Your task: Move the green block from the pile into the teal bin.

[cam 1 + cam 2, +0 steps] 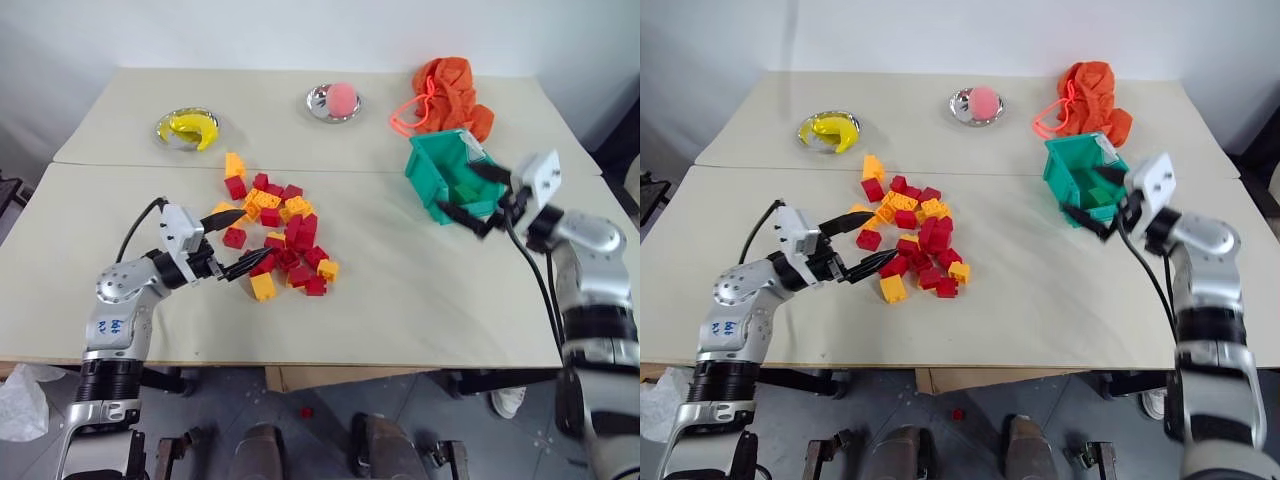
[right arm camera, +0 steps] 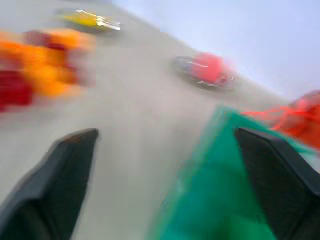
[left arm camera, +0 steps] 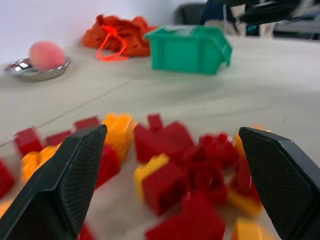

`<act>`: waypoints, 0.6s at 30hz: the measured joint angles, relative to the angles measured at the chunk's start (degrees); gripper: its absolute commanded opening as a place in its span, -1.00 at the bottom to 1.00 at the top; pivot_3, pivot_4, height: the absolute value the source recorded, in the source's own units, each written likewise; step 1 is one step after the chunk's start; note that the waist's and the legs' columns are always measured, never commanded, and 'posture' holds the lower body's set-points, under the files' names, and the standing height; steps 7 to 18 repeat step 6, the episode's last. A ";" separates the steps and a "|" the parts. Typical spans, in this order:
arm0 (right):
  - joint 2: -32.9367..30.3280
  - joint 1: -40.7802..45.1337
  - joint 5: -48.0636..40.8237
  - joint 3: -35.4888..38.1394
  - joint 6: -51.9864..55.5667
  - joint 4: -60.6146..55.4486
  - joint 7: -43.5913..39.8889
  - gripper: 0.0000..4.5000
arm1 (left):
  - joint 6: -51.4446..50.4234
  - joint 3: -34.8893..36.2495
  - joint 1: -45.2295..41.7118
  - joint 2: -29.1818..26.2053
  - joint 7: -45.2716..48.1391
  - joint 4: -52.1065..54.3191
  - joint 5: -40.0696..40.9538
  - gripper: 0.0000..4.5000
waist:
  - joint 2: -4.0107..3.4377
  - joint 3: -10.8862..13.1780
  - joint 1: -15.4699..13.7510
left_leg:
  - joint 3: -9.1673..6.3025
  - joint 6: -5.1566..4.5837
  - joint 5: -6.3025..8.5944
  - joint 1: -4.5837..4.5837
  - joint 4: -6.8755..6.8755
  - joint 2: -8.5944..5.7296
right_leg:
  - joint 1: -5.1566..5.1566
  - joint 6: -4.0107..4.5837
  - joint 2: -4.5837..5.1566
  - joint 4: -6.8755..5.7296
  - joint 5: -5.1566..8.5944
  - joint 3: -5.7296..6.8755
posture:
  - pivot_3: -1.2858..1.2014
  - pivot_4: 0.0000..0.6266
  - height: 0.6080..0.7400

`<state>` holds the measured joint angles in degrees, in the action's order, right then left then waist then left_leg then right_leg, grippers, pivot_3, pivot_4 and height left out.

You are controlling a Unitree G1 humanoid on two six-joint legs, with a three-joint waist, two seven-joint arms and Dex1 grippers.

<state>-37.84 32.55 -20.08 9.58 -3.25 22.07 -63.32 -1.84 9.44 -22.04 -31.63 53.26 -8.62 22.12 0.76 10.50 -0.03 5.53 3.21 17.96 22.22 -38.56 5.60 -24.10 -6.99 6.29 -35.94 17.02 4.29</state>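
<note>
A: Where is the green block (image 1: 466, 190) right now?

B: A small dark-green shape lies inside the teal bin (image 1: 428, 165), on its floor near the cut-down front. It looks like the block, though it is small and I cannot make out its studs. I see no green brick in the pile (image 1: 275, 235) of red, yellow and orange bricks.

A: And the claws?

B: The right claw (image 1: 478, 198) hangs at the bin's open front, its two black fingers spread wide with nothing between them. One finger reaches over the rim, the other sits just outside the front lip. The block lies just ahead of this claw, slightly inside the bin. The left claw (image 1: 238, 242) is also wide open and empty, pointing across the worktop (image 1: 420, 290) into the near side of the pile, its fingertips right at the nearest red bricks.

A: So which arm matters next?

B: The right arm is by far the nearer to the bin; the left is well apart from it, with the pile lying between. My judgement is that the placing is done, so the coming move is simply for the right claw to back away from the bin's front without catching the lip.
</note>
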 measured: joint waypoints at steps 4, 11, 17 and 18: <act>-2.62 -16.80 -4.37 -0.15 7.53 -13.63 -4.33 0.99 | 1.41 2.48 6.32 -4.67 0.26 0.97 -1.11 1.00 | 0.00 0.00 -0.22 | 0.04 -0.03 0.05 0.00 -0.10 -0.02 | 0.01 0.00 0.04 -0.01 0.00 0.00 | 0.03 -0.52 1.00; -2.68 -21.01 -5.32 0.50 8.30 -17.36 -4.27 0.99 | 2.14 3.75 8.96 -5.96 0.75 1.32 -1.15 1.00 | 0.00 0.00 0.02 | 0.08 -0.03 0.05 -0.06 -0.15 -0.01 | 0.01 0.00 0.04 0.01 0.00 0.00 | 0.03 -0.52 1.00; -2.68 -21.01 -5.32 0.50 8.30 -17.36 -4.27 0.99 | 2.14 3.75 8.96 -5.96 0.75 1.32 -1.15 1.00 | 0.00 0.00 0.02 | 0.08 -0.03 0.05 -0.06 -0.15 -0.01 | 0.01 0.00 0.04 0.01 0.00 0.00 | 0.03 -0.52 1.00; -2.68 -21.01 -5.32 0.50 8.30 -17.36 -4.27 0.99 | 2.14 3.75 8.96 -5.96 0.75 1.32 -1.15 1.00 | 0.00 0.00 0.02 | 0.08 -0.03 0.05 -0.06 -0.15 -0.01 | 0.01 0.00 0.04 0.01 0.00 0.00 | 0.03 -0.52 1.00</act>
